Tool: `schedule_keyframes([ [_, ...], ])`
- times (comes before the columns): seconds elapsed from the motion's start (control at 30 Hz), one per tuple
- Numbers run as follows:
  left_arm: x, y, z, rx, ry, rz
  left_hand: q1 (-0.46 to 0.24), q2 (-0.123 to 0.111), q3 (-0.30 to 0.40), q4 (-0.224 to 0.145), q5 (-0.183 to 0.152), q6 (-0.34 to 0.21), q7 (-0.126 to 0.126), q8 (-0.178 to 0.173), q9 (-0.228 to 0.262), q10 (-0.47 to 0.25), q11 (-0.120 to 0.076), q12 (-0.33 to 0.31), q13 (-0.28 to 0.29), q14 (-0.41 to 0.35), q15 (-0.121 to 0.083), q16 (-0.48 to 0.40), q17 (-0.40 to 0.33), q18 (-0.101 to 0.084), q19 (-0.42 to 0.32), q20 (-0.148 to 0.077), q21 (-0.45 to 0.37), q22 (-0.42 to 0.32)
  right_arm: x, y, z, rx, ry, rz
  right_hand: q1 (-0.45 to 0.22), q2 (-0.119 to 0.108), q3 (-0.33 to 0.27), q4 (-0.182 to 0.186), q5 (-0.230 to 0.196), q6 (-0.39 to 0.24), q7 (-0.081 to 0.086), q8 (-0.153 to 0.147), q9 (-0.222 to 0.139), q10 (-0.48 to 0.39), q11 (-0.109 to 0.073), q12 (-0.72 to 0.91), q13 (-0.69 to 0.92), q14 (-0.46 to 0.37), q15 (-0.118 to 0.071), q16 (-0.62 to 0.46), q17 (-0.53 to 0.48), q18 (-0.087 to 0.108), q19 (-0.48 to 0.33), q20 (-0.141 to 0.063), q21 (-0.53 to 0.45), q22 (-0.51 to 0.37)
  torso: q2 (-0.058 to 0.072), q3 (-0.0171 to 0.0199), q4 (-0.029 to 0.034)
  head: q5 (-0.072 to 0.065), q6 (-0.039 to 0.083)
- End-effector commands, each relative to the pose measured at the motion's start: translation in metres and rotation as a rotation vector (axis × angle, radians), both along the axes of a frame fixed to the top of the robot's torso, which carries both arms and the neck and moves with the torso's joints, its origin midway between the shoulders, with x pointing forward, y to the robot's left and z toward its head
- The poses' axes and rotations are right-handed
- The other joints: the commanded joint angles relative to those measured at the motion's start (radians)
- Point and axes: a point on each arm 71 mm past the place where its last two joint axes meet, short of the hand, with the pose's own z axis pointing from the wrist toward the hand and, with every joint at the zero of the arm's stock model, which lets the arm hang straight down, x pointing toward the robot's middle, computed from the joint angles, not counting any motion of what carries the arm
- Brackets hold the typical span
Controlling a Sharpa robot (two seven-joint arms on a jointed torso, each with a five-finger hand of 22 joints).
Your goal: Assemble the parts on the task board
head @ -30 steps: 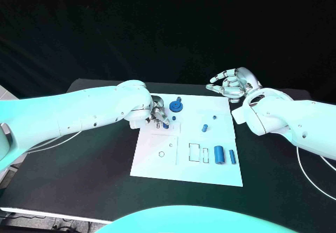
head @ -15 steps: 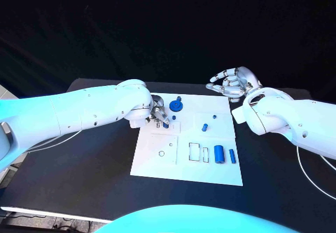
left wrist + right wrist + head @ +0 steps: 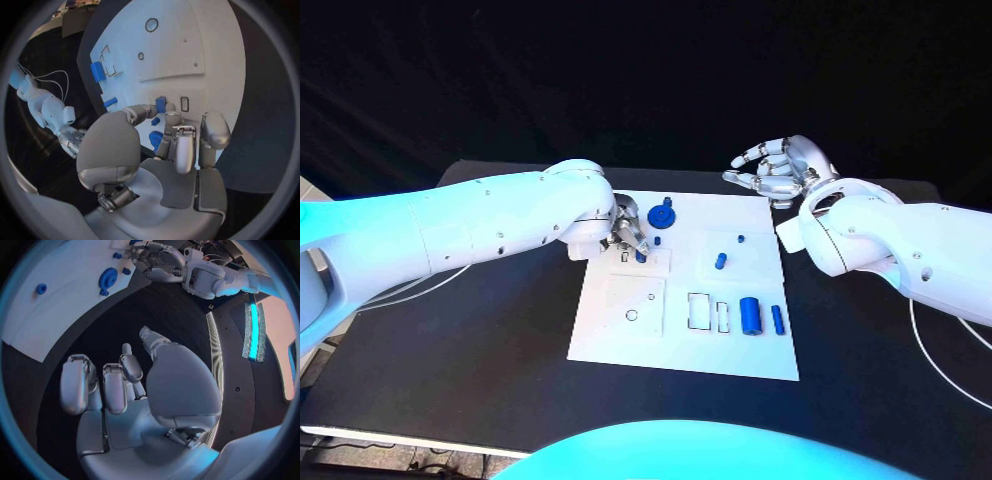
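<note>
Nothing is seen to have moved. A small blue part (image 3: 160, 104) is pinched by the left hand (image 3: 626, 232) on the white board (image 3: 646, 340), partly hidden by fingers (image 3: 177, 145). The right hand (image 3: 780, 170) is held empty, fingers apart, beyond the board's far corner.

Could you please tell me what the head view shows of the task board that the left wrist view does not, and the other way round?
The head view alone shows clearly that the right hand is held open beyond the far right corner of the white task board. The left wrist view alone shows the left hand from behind, its fingertips at a small blue upright part. Both views show the large blue cylinder lying on the board.
</note>
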Motion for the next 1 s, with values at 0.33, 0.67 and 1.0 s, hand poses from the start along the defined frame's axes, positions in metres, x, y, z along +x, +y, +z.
schedule_keyframes([
  [0.33,-0.0021,-0.0070,-0.0052,0.020,0.033,-0.030,-0.037,0.013,0.142,-0.147,0.002,0.026,-0.023,0.007,0.036,0.071,-0.049,0.012,0.015,0.087,-0.015,0.007,0.208,-0.009,0.018,-0.007,0.007,0.015,-0.0013,0.0028,0.0004,0.000,-0.005,0.022,0.002,0.003,-0.003,0.002,0.002,-0.008,-0.002,-0.002,-0.001,-0.005,-0.003,-0.006,-0.001,0.049,0.005,-0.004,0.048,0.020,0.005,0.008,-0.007,0.071,0.000,0.0001,0.0005,-0.006,-0.004],
  [0.67,-0.0013,-0.0079,-0.0046,0.039,0.015,-0.041,-0.067,0.013,0.106,-0.123,-0.011,0.021,-0.031,0.005,0.043,0.073,-0.055,0.005,0.009,0.086,-0.020,0.006,0.206,-0.010,0.020,-0.011,0.002,0.012,-0.0018,0.0025,0.0004,0.000,-0.003,0.023,0.002,0.003,-0.003,0.002,0.002,-0.008,-0.002,-0.002,-0.001,-0.005,-0.003,-0.006,-0.001,0.049,0.005,-0.004,0.048,0.020,0.005,0.008,-0.007,0.071,0.000,-0.0007,0.0007,-0.010,-0.006],
  [1.0,-0.0005,-0.0032,-0.0049,0.053,0.010,-0.041,-0.137,-0.006,-0.072,-0.017,-0.023,0.040,-0.037,-0.023,0.033,0.058,-0.058,0.000,0.004,0.081,-0.022,-0.001,0.193,-0.011,0.025,-0.014,-0.009,0.010,-0.0018,0.0019,0.0004,-0.001,-0.004,0.023,0.003,0.003,-0.004,0.004,0.002,-0.009,-0.001,-0.002,-0.002,-0.006,-0.003,-0.007,-0.003,0.049,0.005,-0.005,0.047,0.020,0.004,0.008,-0.010,0.068,-0.001,-0.0013,0.0025,-0.011,-0.008],
])
